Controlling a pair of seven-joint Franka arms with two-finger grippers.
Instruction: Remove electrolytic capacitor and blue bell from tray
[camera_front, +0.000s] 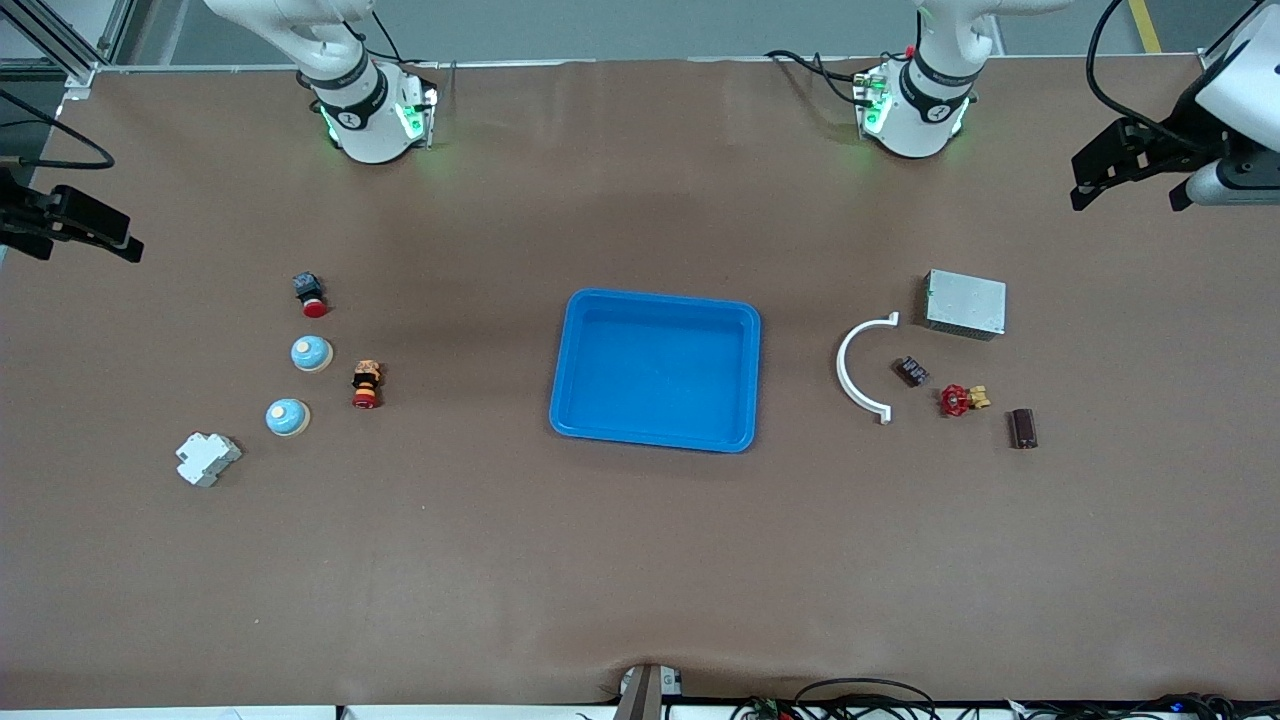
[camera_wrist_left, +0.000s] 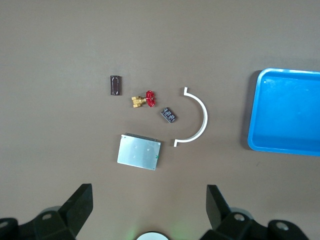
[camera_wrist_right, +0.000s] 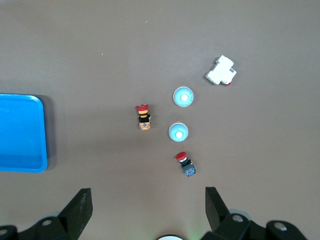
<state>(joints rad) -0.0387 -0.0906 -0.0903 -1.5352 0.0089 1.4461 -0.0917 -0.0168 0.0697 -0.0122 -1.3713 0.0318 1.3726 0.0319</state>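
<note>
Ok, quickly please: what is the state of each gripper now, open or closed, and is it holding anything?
Left gripper: open, holding nothing, up over the table's left-arm end.
Right gripper: open, holding nothing, up over the right-arm end.

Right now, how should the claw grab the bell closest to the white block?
Come straight down on that bell and pinch the round dome's sides, probably just above its flat base. It sits upright with its button on top, clear of the other bell and the block.

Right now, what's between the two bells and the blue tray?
Only the orange-and-red push button stands between the bells and the blue tray; the front view shows it.
</note>
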